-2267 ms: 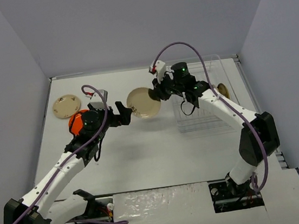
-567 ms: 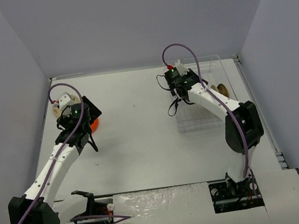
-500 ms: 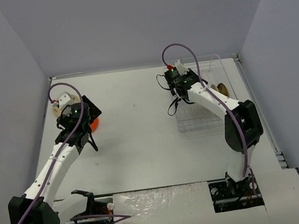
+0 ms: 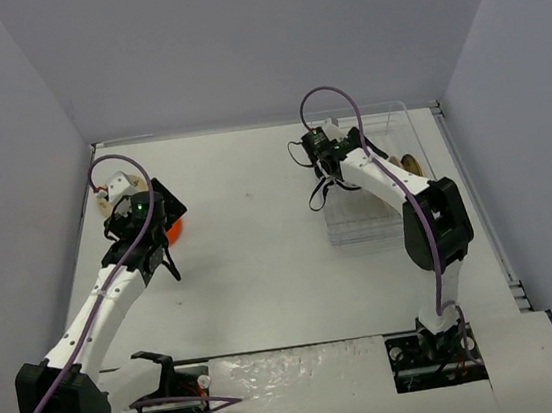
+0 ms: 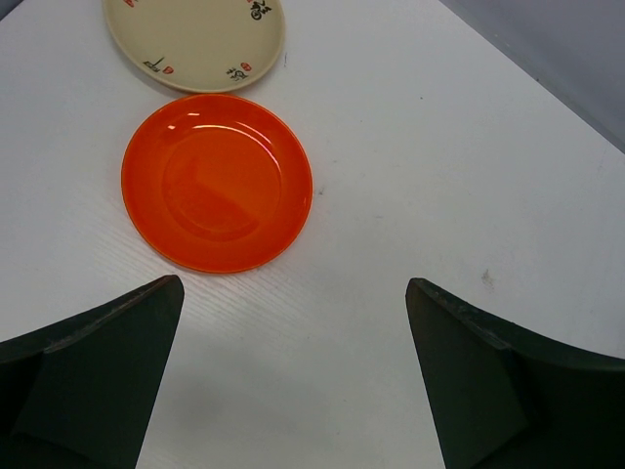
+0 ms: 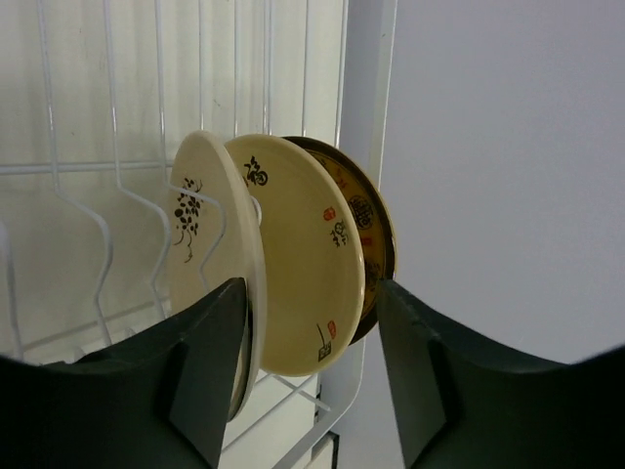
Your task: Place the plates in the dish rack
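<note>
At the far left, a cream plate and an orange plate lie flat on the table, just beside each other, perhaps touching, with the cream one beyond. The left gripper hovers over the near side, its fingers wide apart and holding nothing. The orange plate sits ahead of the gap and toward the left of the wrist view, not centred between the tips. Round and flat, it offers only its rim, so I judge the gripper must shift that way and come down over an edge. This arm is much the nearer. The right one is well apart, across the table at the rack. There the right gripper is likewise spread and empty, facing three plates on edge in neighbouring slots: a flowered plate, a patterned plate and a brown plate.
</note>
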Controlling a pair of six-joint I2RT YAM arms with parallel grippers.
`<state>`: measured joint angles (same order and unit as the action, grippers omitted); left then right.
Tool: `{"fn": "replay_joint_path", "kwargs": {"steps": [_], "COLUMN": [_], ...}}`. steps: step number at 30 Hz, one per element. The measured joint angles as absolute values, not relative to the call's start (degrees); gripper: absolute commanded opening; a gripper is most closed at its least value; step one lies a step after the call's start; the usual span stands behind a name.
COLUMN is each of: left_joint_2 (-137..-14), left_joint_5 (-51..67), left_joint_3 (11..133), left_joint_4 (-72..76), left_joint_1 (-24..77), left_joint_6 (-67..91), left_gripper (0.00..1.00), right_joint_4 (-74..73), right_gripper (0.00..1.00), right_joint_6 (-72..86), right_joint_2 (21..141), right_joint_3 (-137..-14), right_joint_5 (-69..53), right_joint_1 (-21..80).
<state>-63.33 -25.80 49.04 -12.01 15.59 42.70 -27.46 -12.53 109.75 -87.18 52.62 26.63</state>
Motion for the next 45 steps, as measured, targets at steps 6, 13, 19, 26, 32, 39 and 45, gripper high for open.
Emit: {"fn": "replay_joint_path", "kwargs": {"steps": [6,13,19,26,32,39,45], "left_joint_2": [-63.33,-63.96,-64.25,-64.25,-64.31,-69.61,-78.72], "left_joint_5": [-25.78,-26.01,-26.68,-23.63,-21.57,-20.80,-17.50], "left_joint_3": [49.04,49.05,49.06,47.61,42.90,42.63,44.01], "left_joint_4": [-12.42,-14.94,-20.25,-24.99,-25.02,-22.25,-18.13], "left_joint_1": [15.47,14.99,13.94,4.76,-0.83,-4.69,-6.13], "left_joint_6": [42.77,44.36,48.19,53.81,56.63,58.00,57.79], "left_gripper": [0.97,0.97,0.97,0.97,0.97,0.97,0.97], "right_joint_4": [-28.80,-24.43,-12.78,2.03,7.98,10.53,11.95], "right_gripper": [0.75,0.93,1.00,1.00,1.00,1.00,1.00], "right_joint_6": [-10.94,-11.59,-11.28,-7.33,-3.10,-1.43,-1.34], "right_joint_2": [109.71,104.63,92.87,86.13,87.39,87.85,87.87], "right_joint_3": [-89.31,-89.78,-87.41,-81.14,-76.05,-70.86,-70.25], "right_joint_5": [50.53,38.97,25.07,11.54,5.86,2.60,2.06], "right_joint_1": [26.59,26.59,26.55,26.28,26.17,26.08,25.16]}}
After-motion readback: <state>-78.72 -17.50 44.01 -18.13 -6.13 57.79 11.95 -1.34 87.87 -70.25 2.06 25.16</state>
